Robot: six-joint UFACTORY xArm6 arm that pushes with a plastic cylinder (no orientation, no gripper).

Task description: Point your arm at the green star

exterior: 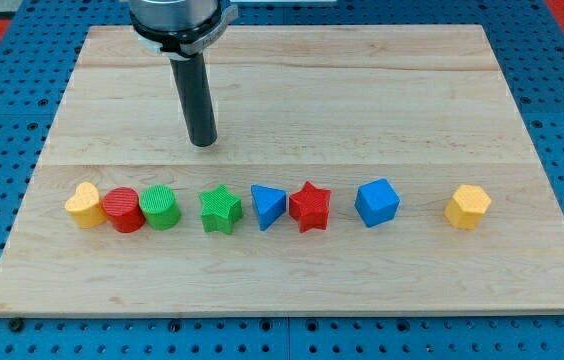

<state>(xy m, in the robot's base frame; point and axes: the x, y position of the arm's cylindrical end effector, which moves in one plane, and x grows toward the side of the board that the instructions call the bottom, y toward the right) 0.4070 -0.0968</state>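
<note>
The green star (221, 210) sits in the row of blocks on the wooden board (412, 90), between the green cylinder (160, 208) at its 9 o'clock and the blue triangle (268, 206) at its 3 o'clock. My tip (203, 143) stands apart from it, near its 12 o'clock. There is no pincer, only a rod holding nothing. Best to slide toward 6 o'clock, slightly toward 5, stopping short so neighbours stay undisturbed

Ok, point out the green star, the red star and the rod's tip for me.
green star (221, 209), camera view, on the middle of its ribbed top face.
red star (310, 206), camera view, on the centre of its top face.
my tip (203, 143), camera view, at the rod's very lower end, above the green star toward the view's top.
</note>
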